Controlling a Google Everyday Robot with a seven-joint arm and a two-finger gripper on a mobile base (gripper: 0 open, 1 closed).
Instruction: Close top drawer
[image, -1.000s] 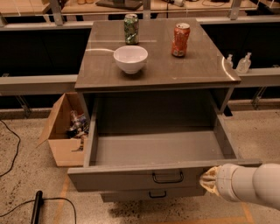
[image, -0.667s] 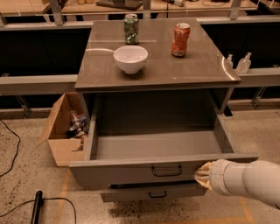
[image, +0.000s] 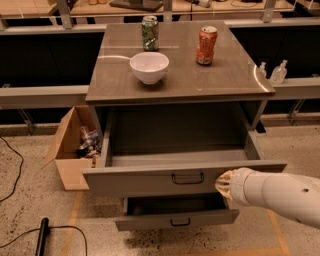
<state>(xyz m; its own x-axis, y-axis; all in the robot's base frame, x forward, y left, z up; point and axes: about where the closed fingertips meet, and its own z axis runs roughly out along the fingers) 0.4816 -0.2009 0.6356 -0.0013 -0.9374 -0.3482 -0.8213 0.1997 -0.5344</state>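
Observation:
The top drawer (image: 150, 181) is a wide, deep grey tray pulled out of the grey cabinet, empty inside, with a flat front panel and a small black bail handle (image: 187, 178). My gripper (image: 223, 183) comes in from the lower right on a white arm and rests against the right part of the drawer's front panel, just right of the handle. Below it a narrower grey drawer (image: 175, 218) with a like black handle is partly open.
On the cabinet top (image: 225, 75) stand a white bowl (image: 149, 66), a green can (image: 149, 33) and an orange can (image: 206, 45). An open cardboard box (image: 72, 150) with clutter sits on the floor at the left. A black cable (image: 42, 235) lies at the lower left.
The gripper has moved forward, pushing against the drawer front. The top drawer has slid back a little into the cabinet, uncovering the lower drawer.

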